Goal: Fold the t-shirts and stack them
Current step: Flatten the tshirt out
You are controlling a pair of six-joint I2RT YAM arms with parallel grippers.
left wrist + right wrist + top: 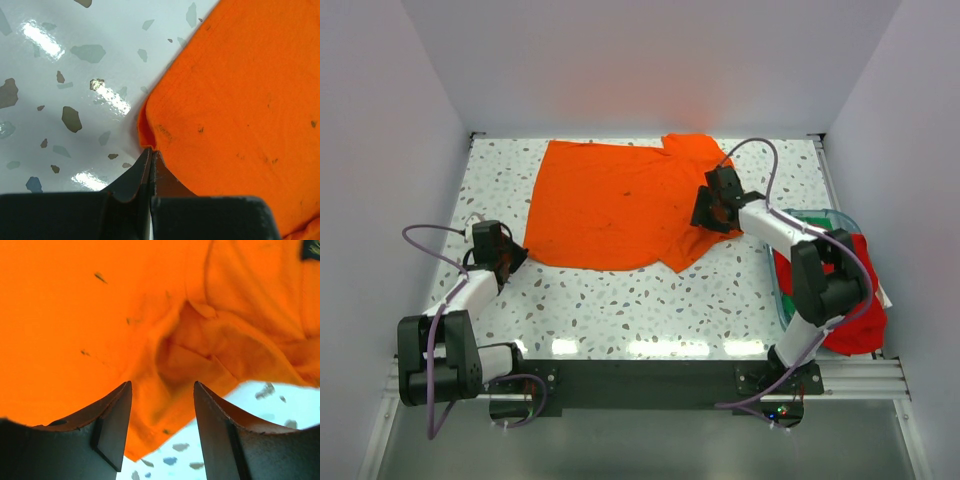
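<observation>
**A:** Starting at the left, what is the left gripper [511,257] doing?

**B:** It is sitting low near the tabletop's [650,310] left edge. Its fingers [131,182] are pressing together and pinching the near-left corner of the orange t-shirt [615,205]. In the wrist view the cloth is puckering right at the fingertips.

**A:** And where is the shirt itself lying?

**B:** It is lying mostly flat across the far middle of the tabletop, with its top reaching close to the far edge. Faint dark specks are showing on it. Its right side is bunching into folds, and a pointed flap is running toward the near edge.

**A:** Is the right gripper [704,212] holding anything?

**B:** No. It is hovering over the shirt's rumpled right edge with its fingers [112,425] spreading apart. Crumpled orange cloth is showing in the gap between them, but nothing is being clamped.

**A:** And further right?

**B:** The red t-shirt [858,325] is hanging half out of the clear bin [820,212] at the tabletop's right edge, partly behind the right arm.
</observation>
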